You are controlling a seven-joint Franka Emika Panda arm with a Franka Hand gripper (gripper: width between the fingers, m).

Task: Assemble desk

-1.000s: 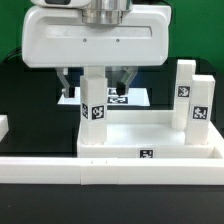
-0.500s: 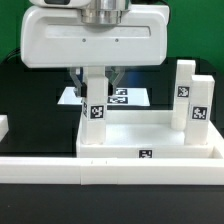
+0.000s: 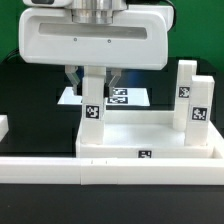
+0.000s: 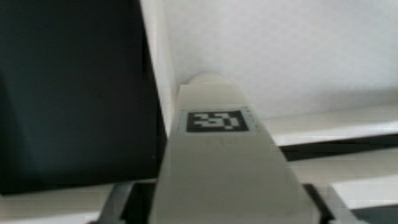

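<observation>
The white desk top (image 3: pixel 150 150) lies upside down behind the border wall, its rim raised. A white square leg (image 3: pixel 92 100) with a tag stands upright in its front corner on the exterior view's left. My gripper (image 3: pixel 92 80) hangs straight over this leg, and its fingers (image 3: pixel 72 80) are closed against both sides of the leg's upper part. In the wrist view the leg (image 4: pixel 217 150) fills the middle, and my gripper (image 4: pixel 221 200) holds it with a finger (image 4: pixel 125 200) at each flank. Two more tagged legs (image 3: pixel 185 95) (image 3: pixel 200 110) stand at the top's right side.
The long low white border wall (image 3: pixel 60 170) runs across the front. The marker board (image 3: pixel 128 97) lies flat on the black table behind the desk top. A small white part (image 3: pixel 3 125) shows at the exterior view's left edge.
The fingers, spread wide one second ago, have closed in onto the leg. The leg's tag has shifted slightly toward the exterior view's left.
</observation>
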